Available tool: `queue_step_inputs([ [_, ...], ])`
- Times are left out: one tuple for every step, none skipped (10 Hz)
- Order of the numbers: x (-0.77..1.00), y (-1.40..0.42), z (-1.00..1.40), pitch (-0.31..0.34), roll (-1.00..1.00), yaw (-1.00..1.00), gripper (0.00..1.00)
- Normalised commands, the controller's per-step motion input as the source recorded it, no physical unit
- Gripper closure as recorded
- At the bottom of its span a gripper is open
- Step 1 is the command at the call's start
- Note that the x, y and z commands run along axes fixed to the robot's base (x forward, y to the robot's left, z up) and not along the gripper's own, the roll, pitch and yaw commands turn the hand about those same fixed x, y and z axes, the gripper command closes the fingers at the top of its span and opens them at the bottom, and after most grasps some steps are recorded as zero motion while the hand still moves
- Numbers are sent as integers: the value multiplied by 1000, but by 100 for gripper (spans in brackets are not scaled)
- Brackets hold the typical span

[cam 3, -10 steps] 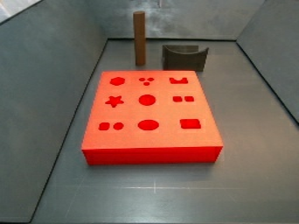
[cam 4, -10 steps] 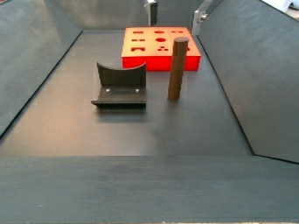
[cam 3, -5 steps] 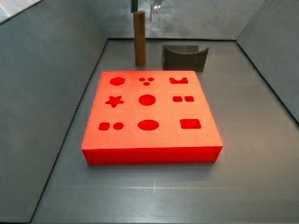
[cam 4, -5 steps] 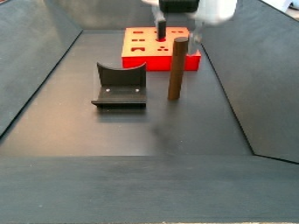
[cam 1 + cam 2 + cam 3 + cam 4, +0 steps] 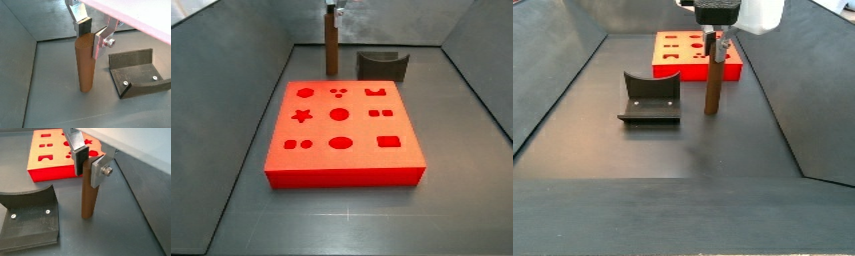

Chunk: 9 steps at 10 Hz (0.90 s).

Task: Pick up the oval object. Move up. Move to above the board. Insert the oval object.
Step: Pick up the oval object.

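The oval object (image 5: 84, 62) stands upright on the floor (image 5: 673, 150) of the grey bin, just beside the fixture (image 5: 137, 72) and near the far edge of the board (image 5: 342, 130) in a side view. The gripper (image 5: 87, 162) sits at the peg's top end, its silver fingers (image 5: 83, 19) on either side of the peg. Whether the jaws already press on the wood cannot be told; in both wrist views the pads lie very near or against it. The board lies flat, its shaped holes facing up.
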Motion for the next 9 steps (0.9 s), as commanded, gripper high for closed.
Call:
queue_step_inputs([
  [0,0,0,0,0,0,100],
  [0,0,0,0,0,0,100],
  [0,0,0,0,0,0,100],
  [0,0,0,0,0,0,100],
  [0,0,0,0,0,0,100],
  [0,0,0,0,0,0,100],
  [0,0,0,0,0,0,100],
  [0,0,0,0,0,0,100],
  [0,0,0,0,0,0,100],
])
